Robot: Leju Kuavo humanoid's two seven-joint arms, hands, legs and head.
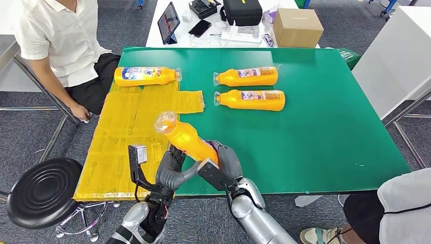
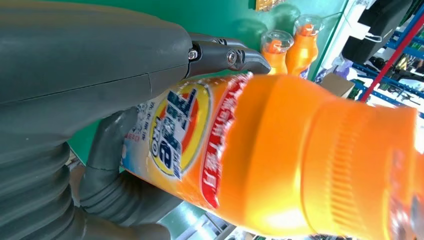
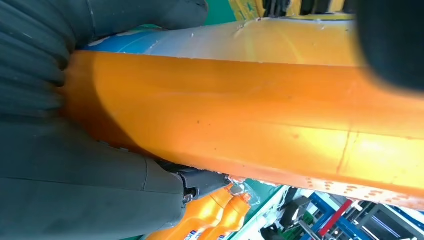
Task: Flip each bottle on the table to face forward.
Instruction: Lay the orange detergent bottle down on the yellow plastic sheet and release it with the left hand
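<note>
My right hand holds one orange bottle (image 1: 186, 137) above the table's front edge, tilted with its clear cap up and to the far left. My left hand (image 1: 173, 172) is open beside it and my right hand (image 1: 226, 161) grips its base. In the left wrist view, the left hand (image 2: 75, 75) is open at the bottle (image 2: 280, 160), whose label shows. The right hand (image 3: 65, 185) clasps the plain orange side of the bottle (image 3: 250, 115). Three more bottles lie flat: one (image 1: 146, 76) on the yellow mat (image 1: 122, 132), two (image 1: 247, 77) (image 1: 251, 99) on the green table (image 1: 325, 122).
A seated person (image 1: 61, 40) is at the table's left, one hand (image 1: 81, 113) near the mat. Another person (image 1: 401, 208) sits at the front right corner. A black stool (image 1: 43, 190) stands front left. A white table (image 1: 167, 38) behind carries a tablet, a case and a cardboard box (image 1: 297, 26).
</note>
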